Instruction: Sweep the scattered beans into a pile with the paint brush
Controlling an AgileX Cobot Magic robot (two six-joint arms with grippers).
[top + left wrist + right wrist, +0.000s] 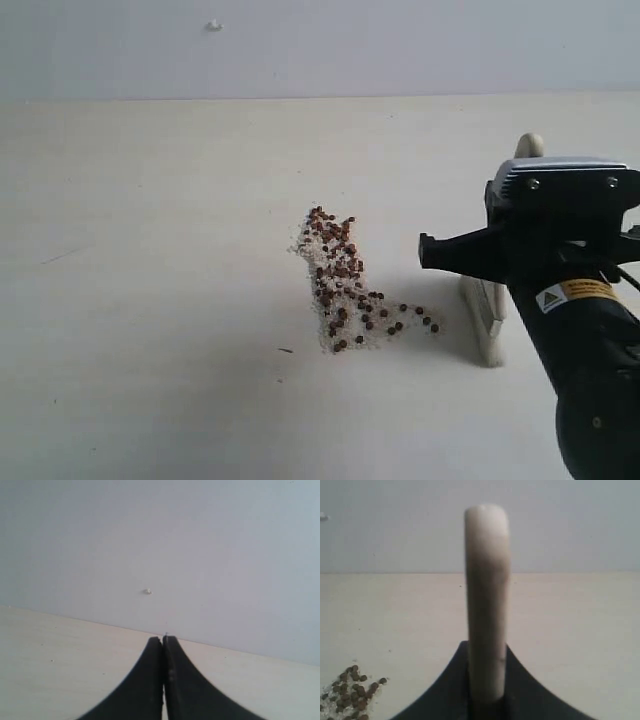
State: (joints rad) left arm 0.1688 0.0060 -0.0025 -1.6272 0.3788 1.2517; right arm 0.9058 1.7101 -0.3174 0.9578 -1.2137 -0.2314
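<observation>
Closest thing in the exterior view is the right arm (590,380) coming in from about 5 o'clock. The right gripper (486,655) is clamped narrow around the wooden handle of the paint brush (483,318), holding it upright with the bristles down, and they look to be resting on the table (150,380). The brush head sits at roughly 3 o'clock from the beans (338,280), near them but not touching any. The beans are a long strip running 12 to 6, with a thin tail of strays (410,318) trailing out toward 4 o'clock, right at the brush. So I'd say this is the start of a stroke. The next move should be a drag toward 9 o'clock to push those strays into the main patch, with the bristles kept flat and light so the beans don't roll or skip under. After that the strip probably needs shortening from its 12 and 6 ends before it counts as a pile. There's loads of bare table on the 9 o'clock side, and the far edge (300,98) where the wall (400,40) starts is well apart at 12. The left gripper (163,639) is pinched fully closed on nothing, pointing at that wall and away from the action.
</observation>
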